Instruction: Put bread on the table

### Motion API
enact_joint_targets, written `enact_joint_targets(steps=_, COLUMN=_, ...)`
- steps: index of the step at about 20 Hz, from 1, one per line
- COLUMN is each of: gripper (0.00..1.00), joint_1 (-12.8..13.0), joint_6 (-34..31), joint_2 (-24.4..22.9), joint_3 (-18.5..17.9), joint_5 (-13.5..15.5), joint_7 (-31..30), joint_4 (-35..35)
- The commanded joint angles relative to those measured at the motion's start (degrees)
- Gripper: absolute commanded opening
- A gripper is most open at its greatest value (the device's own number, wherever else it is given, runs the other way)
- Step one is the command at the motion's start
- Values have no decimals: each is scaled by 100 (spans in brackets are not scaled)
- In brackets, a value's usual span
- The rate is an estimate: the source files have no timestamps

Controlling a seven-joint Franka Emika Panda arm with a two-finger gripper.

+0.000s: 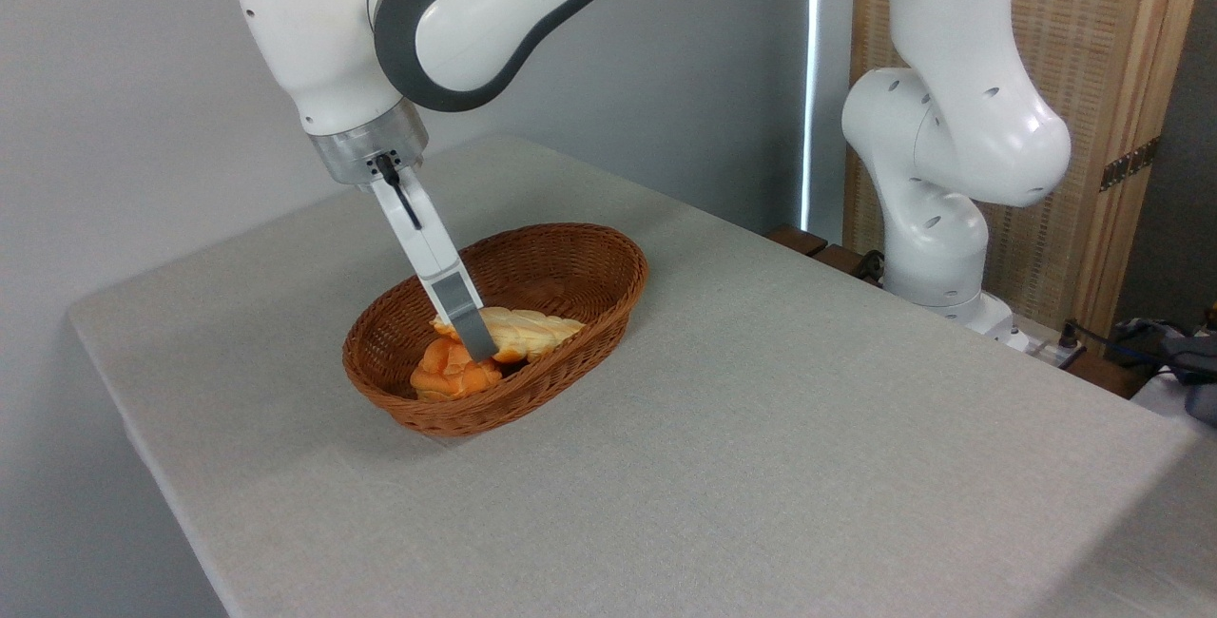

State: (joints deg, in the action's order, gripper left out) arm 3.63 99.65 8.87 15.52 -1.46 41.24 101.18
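The gripper is down in the basket at the bread, whether closed on it I cannot tell, so it should hold firmly and lift straight up, clear of the bun just below it, before going to the table.

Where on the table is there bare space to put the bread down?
Bare cloth on the table spans right of and in front of the basket. Crowded inside the basket: bread, orange bun and the fingers.
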Motion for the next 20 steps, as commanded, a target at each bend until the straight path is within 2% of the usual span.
enact_joint_targets(steps=1, gripper=36, joint_1=24, joint_6=-130, joint_2=-25, joint_3=-14, joint_5=-109, joint_7=-81, joint_4=-37)
enact_joint_targets(steps=9, gripper=36, joint_1=15, joint_6=-130, joint_2=-78, joint_3=-58, joint_5=-100, joint_7=-90, joint_4=-72)
enact_joint_targets(steps=13, gripper=36, joint_1=-2, joint_6=-139, joint_2=-262, joint_3=-102, joint_5=-30, joint_7=-125, joint_4=-107)
enact_joint_targets(steps=17, gripper=37, joint_1=-37, joint_6=-183, joint_2=-648, joint_3=-128, joint_5=-21, joint_7=-151, joint_4=-107)
enact_joint_targets(steps=20, gripper=37, joint_1=-46, joint_6=-366, joint_2=-965, joint_3=-418, joint_5=31, joint_7=-125, joint_4=-107)
